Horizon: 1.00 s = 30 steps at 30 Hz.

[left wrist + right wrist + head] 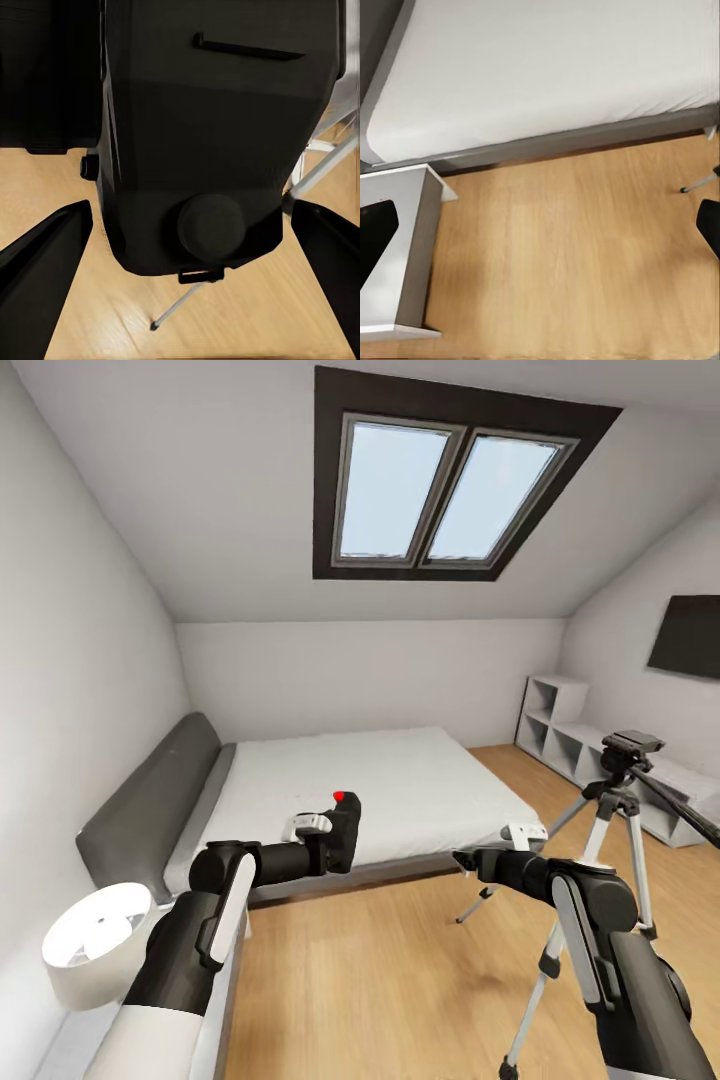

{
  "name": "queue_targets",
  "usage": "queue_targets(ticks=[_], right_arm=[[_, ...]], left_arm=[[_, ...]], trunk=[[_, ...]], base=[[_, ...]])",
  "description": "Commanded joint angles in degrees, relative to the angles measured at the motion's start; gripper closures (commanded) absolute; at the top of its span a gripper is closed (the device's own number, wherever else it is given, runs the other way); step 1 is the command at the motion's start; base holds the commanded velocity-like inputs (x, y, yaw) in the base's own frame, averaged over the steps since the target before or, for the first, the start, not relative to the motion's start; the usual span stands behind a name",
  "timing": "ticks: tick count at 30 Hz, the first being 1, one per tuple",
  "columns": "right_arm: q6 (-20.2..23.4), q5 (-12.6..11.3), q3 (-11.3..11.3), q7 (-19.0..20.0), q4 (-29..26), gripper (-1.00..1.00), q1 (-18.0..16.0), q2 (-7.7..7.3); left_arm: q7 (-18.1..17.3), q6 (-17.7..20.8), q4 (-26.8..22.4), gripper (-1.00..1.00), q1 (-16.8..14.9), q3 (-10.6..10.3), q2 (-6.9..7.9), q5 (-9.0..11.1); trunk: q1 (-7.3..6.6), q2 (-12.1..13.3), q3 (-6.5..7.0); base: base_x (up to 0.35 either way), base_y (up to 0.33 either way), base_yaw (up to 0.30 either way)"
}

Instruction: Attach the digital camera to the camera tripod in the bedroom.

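The bedroom was seen with its grey bed (400,780) under the skylight (450,490), and everything else was placed from that bed. The camera tripod (615,830) stood on the wood floor (400,980) beside the bed's foot corner, its black head bare. The digital camera (345,830) was held up in front of the bed's near edge, well apart from the tripod, pinched in the left gripper (325,838); in the left wrist view its dark body (214,135) was flanked by the fingers (45,262). The right gripper (470,858) was raised near the tripod legs; whether it was spread could not be told. The carrying step was judged under way: next, the camera would need to be brought over the head and lowered squarely.
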Motion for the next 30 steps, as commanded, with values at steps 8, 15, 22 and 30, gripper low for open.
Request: queue_targets(ticks=[8,15,22,30], right_arm=[[0.3,-0.1,0.1,0.1,0.0,-1.0,2.1,-0.24],[0.3,-0.1,-0.2,0.1,0.0,-1.0,2.8,-0.34],[0.3,-0.1,-0.3,0.1,0.0,-1.0,4.3,-0.41],[0.3,-0.1,-0.4,0.1,0.0,-1.0,5.1,-2.07]], left_arm=[[0.3,0.4,0.1,1.0,0.0,0.0,0.06,0.7],[0.3,0.4,0.1,1.0,-0.1,0.0,0.1,0.7],[0.3,0.4,0.3,1.0,0.0,0.0,0.11,0.7],[0.4,0.4,0.3,1.0,0.0,0.0,0.05,0.7]], trunk=[[0.02,0.0,-0.23],[0.02,0.0,-0.41],[0.02,0.0,-0.58],[0.02,0.0,-0.75]], base=[[0.0,0.219,-0.259],[0.0,0.299,-0.259],[0.0,0.281,-0.259],[0.0,0.074,-0.259]])
